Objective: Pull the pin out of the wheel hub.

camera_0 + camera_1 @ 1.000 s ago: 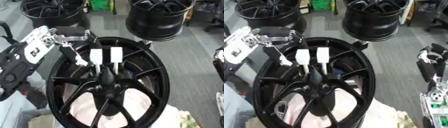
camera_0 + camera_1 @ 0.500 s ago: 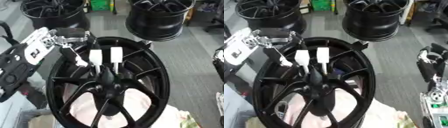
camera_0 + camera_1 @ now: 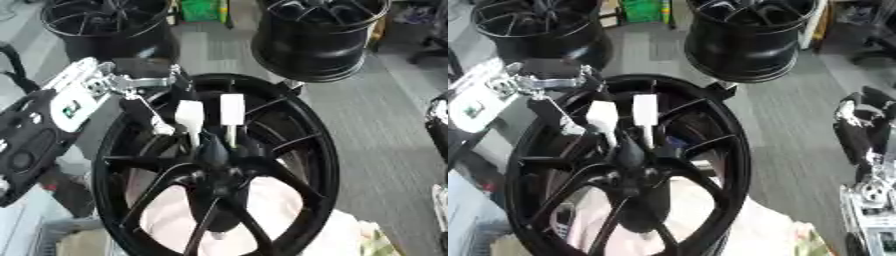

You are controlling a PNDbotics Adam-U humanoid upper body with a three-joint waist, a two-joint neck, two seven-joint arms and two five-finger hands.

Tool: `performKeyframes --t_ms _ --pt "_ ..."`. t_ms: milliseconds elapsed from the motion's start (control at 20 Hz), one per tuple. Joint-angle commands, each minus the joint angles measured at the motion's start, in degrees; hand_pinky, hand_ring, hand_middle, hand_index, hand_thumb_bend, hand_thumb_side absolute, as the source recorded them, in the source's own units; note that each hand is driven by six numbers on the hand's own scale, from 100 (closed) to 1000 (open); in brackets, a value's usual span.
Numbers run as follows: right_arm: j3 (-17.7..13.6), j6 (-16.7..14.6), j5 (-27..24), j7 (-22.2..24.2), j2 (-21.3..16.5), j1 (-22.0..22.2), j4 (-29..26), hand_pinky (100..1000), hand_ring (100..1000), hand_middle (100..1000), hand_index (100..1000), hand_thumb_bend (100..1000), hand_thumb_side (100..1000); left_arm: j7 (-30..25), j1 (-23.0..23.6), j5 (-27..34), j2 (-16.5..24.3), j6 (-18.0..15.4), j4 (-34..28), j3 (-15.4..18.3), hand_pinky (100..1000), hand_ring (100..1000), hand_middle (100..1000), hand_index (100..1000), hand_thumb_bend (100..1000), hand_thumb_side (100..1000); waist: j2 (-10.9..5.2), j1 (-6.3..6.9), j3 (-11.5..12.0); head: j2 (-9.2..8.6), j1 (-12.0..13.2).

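**Wheel hub with two pins, left hand at the rim**

Wheels, three: one large black wheel hub (image 3: 219, 170) in front, its spokes open over a pale cloth (image 3: 289, 200); two more black wheels (image 3: 319, 37) stand behind on grey floor, open floor to the right.
Pins, two: white-headed pins (image 3: 232, 112) upright side by side, just above the centre.
Left hand (image 3: 131, 90): at the hub's upper-left rim, fingers curled, holding the left pin by its head.
Right hand (image 3: 859, 130): far right edge, well apart; finger state cannot be told.
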Motion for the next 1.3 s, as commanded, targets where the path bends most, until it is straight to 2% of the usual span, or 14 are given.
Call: performKeyframes --t_ms 50,500,550,600,700,900,1100,1300 --pt "0.0 0.0 -0.1 0.1 -1.1 -0.3 -0.6 501 569 649 754 100 319 -19.9 -1.1 1.9 0.2 -19.3 -0.4 1.9 571 458 455 613 226 218 -0.65 -0.23 0.1 -0.14 0.0" --pt "-0.1 0.0 -0.1 0.0 -1.0 -0.3 -0.6 501 569 650 755 100 320 -19.9 -2.1 9.5 1.6 -13.6 -4.0 3.9 573 444 437 590 170 203 -0.71 -0.28 0.1 -0.14 0.0" --pt "-0.1 0.0 -0.2 0.0 -1.0 -0.3 -0.6 501 569 650 755 100 319 -19.9 -2.4 10.6 2.2 -12.9 -4.6 4.2 577 445 439 591 100 268 -0.74 -0.28 0.1 -0.14 0.0" --pt "-0.1 0.0 -0.2 0.0 -1.1 -0.2 -0.6 501 569 650 755 100 319 -19.9 -2.8 11.7 3.0 -12.2 -5.2 4.6 579 447 441 593 167 203 -0.76 -0.27 0.2 -0.14 -0.1" --pt "-0.1 0.0 -0.2 0.0 -1.1 -0.1 -0.5 501 569 649 755 100 319 -19.9 -3.4 14.0 4.9 -11.1 -6.7 5.8 583 450 443 597 173 203 -0.81 -0.21 0.3 -0.14 -0.1" --pt "-0.2 0.0 -0.2 -0.1 -1.2 0.0 -0.4 502 569 650 755 100 319 -16.6 -3.6 18.0 10.0 -8.6 -10.7 10.4 596 453 447 603 179 194 -0.92 -0.11 0.8 -0.14 -0.2" --pt "-0.2 0.1 -0.1 -0.1 -1.3 0.0 -0.3 502 569 650 755 100 320 -10.7 0.1 19.1 16.0 -5.5 -13.1 15.8 603 457 452 610 171 188 -0.94 -0.13 1.4 -0.14 -0.3" --pt "-0.5 0.1 -0.1 -0.3 -1.2 0.0 -0.3 502 569 650 755 100 321 -6.2 8.8 16.2 21.2 -2.8 -13.2 20.6 605 470 466 631 167 190 -0.74 -0.1 1.7 -0.14 -0.5"
